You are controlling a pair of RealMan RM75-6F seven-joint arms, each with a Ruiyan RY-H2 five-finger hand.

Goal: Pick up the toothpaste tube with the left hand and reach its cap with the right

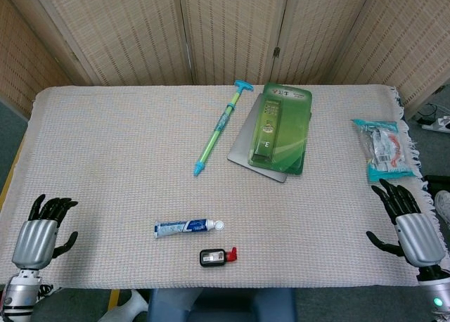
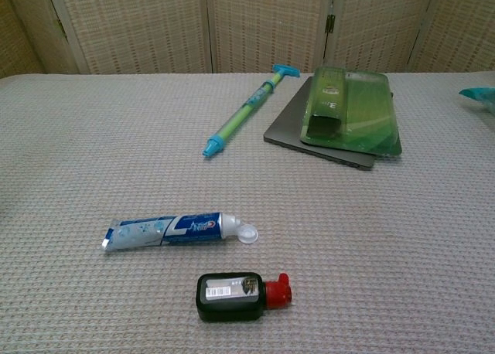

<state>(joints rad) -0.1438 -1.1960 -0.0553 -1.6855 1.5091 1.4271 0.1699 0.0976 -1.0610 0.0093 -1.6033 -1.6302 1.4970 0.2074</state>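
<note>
**Tube on the worktop, both hands empty at the near corners**

The tube (image 1: 186, 227) lies flat near the front edge of the worktop (image 1: 105, 146), its white cap (image 1: 219, 226) pointing to the robot's right and its crimped end to the left. In the chest view the cap's lid looks flipped open. Nothing touches the tube.

The left hand (image 1: 42, 234) sits at the near left corner, well apart from the tube, fingers spread and holding nothing. The right hand (image 1: 408, 227) is at the near right corner, likewise released with fingers apart, well away from the cap. Neither hand shows in the chest view.

Just in front of the tube lies a small black bottle (image 1: 213, 256) with a red cap, close to it but not touching. Farther back, a green-and-blue syringe (image 1: 221, 129) lies diagonally, and beside it a green pack (image 1: 281, 129) rests on a grey slab (image 1: 242, 143). A teal packet (image 1: 383, 150) lies near the right edge, beyond the right hand.
</note>
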